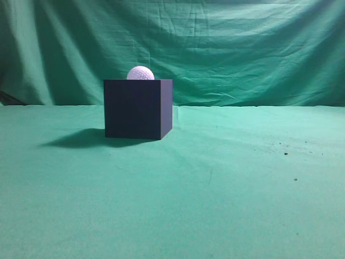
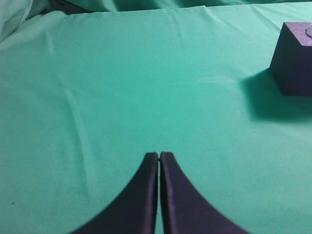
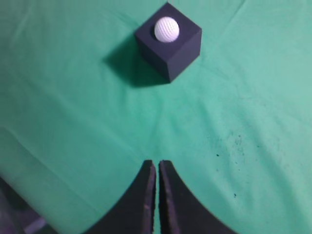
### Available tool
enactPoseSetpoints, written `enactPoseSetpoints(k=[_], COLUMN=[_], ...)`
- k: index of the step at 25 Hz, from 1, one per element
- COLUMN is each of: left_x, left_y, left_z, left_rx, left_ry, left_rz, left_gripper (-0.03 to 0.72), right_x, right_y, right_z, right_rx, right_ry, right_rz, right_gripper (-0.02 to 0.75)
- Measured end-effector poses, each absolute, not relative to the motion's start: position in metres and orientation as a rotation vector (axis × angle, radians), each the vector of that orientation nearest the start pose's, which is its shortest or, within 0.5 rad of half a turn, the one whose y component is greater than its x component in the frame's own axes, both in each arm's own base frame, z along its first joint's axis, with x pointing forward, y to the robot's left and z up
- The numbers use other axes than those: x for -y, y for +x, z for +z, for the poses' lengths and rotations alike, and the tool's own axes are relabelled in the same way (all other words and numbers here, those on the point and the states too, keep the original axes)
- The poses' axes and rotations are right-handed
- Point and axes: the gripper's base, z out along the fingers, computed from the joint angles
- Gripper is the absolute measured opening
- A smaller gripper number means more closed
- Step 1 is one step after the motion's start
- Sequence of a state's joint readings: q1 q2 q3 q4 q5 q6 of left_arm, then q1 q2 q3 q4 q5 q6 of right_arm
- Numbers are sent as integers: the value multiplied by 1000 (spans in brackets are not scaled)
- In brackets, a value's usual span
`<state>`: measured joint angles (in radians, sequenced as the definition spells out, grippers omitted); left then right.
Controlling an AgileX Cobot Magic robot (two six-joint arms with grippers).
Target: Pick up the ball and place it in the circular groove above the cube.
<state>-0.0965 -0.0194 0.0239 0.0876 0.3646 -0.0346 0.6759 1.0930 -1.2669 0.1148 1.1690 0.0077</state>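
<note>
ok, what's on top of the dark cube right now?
A small white dimpled golf ball sits centred on the top face of the dark navy matte cube. The ball covers the groove beneath it, so the groove cannot be seen. Nothing else is up there.

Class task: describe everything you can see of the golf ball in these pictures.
The golf ball is small, white and round, with a dimpled surface that looks like hard plastic. It sits on top of the dark cube, near the middle of its top face, its lower part sunk below the rim. Only the cube touches it; no gripper is near.
</note>
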Motion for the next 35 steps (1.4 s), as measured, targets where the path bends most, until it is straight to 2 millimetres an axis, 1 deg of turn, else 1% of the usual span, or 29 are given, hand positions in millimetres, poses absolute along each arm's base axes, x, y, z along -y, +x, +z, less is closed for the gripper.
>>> enactPoseSetpoints(k=[2,5,8,10,12,17,21,26,30,31,35], left_x=[2,2,2,2,2,2,2,2,2,2,2], left_y=[52,52,52,52,52,52,52,52,52,52,52], left_z=[173,173,173,173,173,173,173,173,173,173,173], left_rx=[-1848,-1848,-1848,-1848,-1848,-1848,-1848,-1848,-1848,-1848,-1848], left_ry=[111,111,111,111,111,111,111,111,111,111,111], left_rz=[-5,-5,-5,-5,-5,-5,-5,-5,-5,-5,-5], left_gripper=[0,0,0,0,0,0,0,0,0,0,0], right_x=[-119,-101,-87,-79,-72,-56,-36,-17,-9,-8,-6], right_y=[131,108,91,84,82,75,64,57,53,52,53], right_z=[402,401,399,397,391,363,335,282,237,226,192], right_rx=[-2333,-2255,-2214,-2176,-2130,-2011,-1861,-1747,-1723,-1731,-1761], right_ry=[-790,-762,-775,-781,-768,-682,-517,-295,-176,-154,-81], right_rz=[474,509,505,478,435,371,333,209,126,115,108], right_gripper=[0,0,0,0,0,0,0,0,0,48,48])
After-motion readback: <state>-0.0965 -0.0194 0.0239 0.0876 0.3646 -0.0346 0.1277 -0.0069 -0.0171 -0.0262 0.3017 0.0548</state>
